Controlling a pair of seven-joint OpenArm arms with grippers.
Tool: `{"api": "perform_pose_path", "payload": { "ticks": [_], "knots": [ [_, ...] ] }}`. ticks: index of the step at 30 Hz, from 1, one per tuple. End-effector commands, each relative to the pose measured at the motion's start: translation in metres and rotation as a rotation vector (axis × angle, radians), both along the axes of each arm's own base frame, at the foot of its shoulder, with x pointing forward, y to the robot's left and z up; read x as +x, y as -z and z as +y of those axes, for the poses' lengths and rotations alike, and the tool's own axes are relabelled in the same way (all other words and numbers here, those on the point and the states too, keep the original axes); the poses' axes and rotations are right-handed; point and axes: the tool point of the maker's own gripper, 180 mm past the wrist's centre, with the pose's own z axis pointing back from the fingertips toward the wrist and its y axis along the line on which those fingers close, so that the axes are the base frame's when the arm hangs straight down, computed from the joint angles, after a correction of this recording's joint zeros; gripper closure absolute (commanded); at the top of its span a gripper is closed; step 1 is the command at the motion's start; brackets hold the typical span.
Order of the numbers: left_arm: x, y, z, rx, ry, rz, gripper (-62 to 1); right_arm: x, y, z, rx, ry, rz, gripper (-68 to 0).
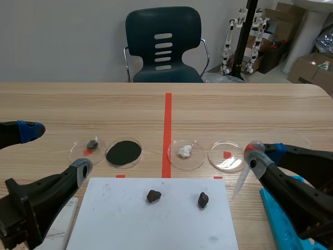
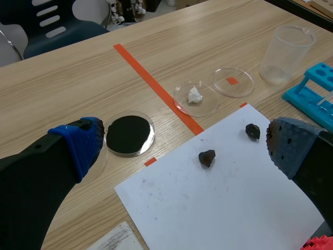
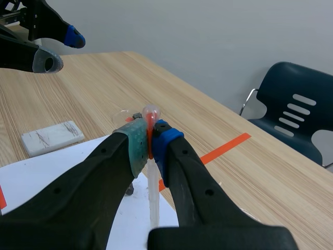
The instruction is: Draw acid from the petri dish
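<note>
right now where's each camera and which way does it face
Scene view: behind the left tool and right tool, facing over the table to the chair.
Left wrist view: above the open left tool, facing the black dish.
Right wrist view: behind the right tool, shut on the pipette.
Scene and left wrist share the white sheet.

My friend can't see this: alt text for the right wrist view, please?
The right gripper is shut on a clear pipette with a reddish bulb, above white paper on a wooden table. The left gripper is open beyond.
</note>
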Motion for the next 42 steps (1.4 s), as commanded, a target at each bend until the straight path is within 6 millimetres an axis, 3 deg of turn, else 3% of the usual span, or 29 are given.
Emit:
{"api": "perform_pose_path", "payload": {
  "ticks": [1,10,19,25,31,42],
  "knots": [
    [0.002,-0.01,-0.001,-0.019,-0.002,-0.029,-62.3,0.004,-0.007,-0.004,0.014,0.014,-0.022,-1.8],
    [0.002,-0.01,-0.001,-0.019,-0.002,-0.029,-62.3,0.028,-0.016,-0.012,0.011,0.061,-0.055,-1.8],
    [0.002,-0.01,-0.001,-0.019,-0.002,-0.029,-62.3,0.065,-0.021,-0.019,-0.055,0.111,-0.095,-1.8],
    [0.002,-0.01,-0.001,-0.019,-0.002,-0.029,-62.3,0.093,-0.028,-0.037,-0.028,0.168,-0.138,-1.8],
    [0.002,-0.01,-0.001,-0.019,-0.002,-0.029,-62.3,0.118,-0.02,-0.049,-0.015,0.205,-0.138,-1.8],
    [0.002,-0.01,-0.001,-0.019,-0.002,-0.029,-62.3,0.144,0.008,-0.043,0.008,0.182,-0.09,-1.8]
  ]
}}
